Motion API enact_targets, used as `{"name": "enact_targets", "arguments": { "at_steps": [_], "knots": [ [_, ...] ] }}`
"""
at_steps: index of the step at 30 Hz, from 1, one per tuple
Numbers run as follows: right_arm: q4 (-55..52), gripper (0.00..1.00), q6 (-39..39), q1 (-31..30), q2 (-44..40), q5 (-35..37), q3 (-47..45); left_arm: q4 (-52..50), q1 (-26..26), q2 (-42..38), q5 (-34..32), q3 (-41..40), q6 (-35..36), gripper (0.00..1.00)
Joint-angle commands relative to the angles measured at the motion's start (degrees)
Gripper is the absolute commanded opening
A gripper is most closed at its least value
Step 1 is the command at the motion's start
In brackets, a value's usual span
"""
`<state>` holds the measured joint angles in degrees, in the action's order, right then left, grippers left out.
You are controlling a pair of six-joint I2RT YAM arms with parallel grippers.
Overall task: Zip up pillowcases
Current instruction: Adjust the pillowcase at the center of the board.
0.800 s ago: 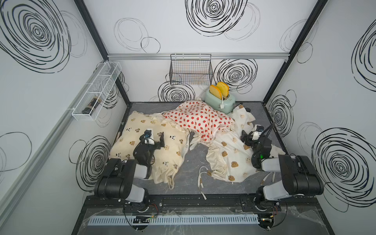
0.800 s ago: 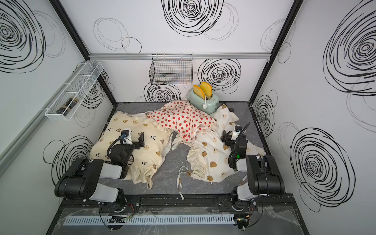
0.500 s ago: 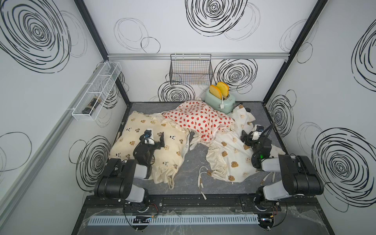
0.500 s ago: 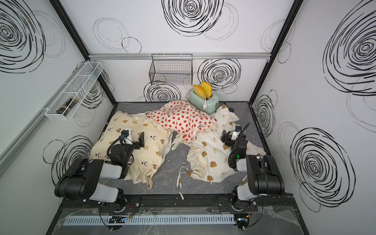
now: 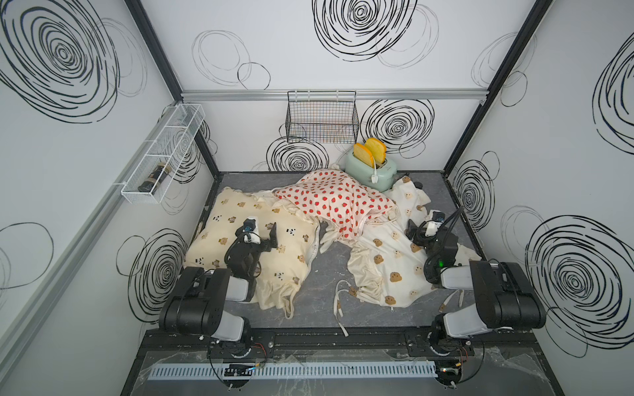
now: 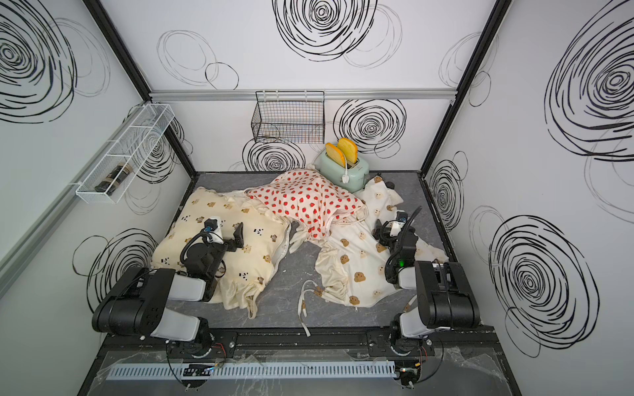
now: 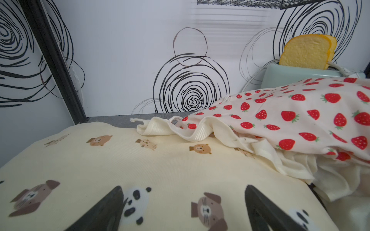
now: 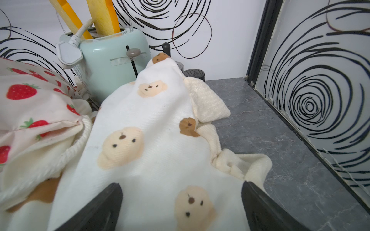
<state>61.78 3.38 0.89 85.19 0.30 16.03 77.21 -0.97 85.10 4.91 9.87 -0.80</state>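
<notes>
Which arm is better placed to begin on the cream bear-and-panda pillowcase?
Left. The left gripper is open directly over the cream pillowcase. The right gripper, also open, is over the brown-bear pillowcase on the other side, with the strawberry pillowcase partly between them.

The cream bear-and-panda pillowcase (image 7: 140,170) is matt, finely ribbed knit cloth. The strawberry pillowcase (image 7: 300,112) looks like smooth soft cotton with a ribbed frill. The bear-head pillowcase (image 8: 160,124) has a visible twill weave, bit fuzzy. The toaster (image 8: 112,66) is glossy mint, plastic-looking. The desk (image 8: 270,130) is matt grey, marble-look. The wire basket (image 5: 320,120) above the toaster is black metal.
</notes>
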Motion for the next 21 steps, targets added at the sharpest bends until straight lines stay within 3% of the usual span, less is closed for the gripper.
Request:
{"name": "enact_targets", "arguments": {
  "at_steps": [1,5,11,17,21],
  "knots": [
    [-0.4,0.98,-0.5,-0.4,-0.4,-1.0,-0.3,2.1,0.3,0.4,0.8,0.6,0.9,0.96],
    [-0.2,0.98,-0.5,-0.4,-0.5,-1.0,-0.5,3.0,0.3,0.4,-0.6,0.1,0.4,0.96],
    [-8.1,0.97,-0.6,-0.9,-4.7,-0.1,2.0,6.4,0.4,-3.8,-4.3,-3.6,-1.0,0.96],
    [-20.9,0.97,4.7,0.4,-14.5,0.6,5.1,-8.3,0.5,-16.9,-7.0,-1.7,-2.4,0.96],
    [-31.7,0.98,13.0,3.8,-20.1,-2.3,9.5,-23.1,1.2,-28.0,-9.0,2.2,-9.2,0.96]
  ]
}}
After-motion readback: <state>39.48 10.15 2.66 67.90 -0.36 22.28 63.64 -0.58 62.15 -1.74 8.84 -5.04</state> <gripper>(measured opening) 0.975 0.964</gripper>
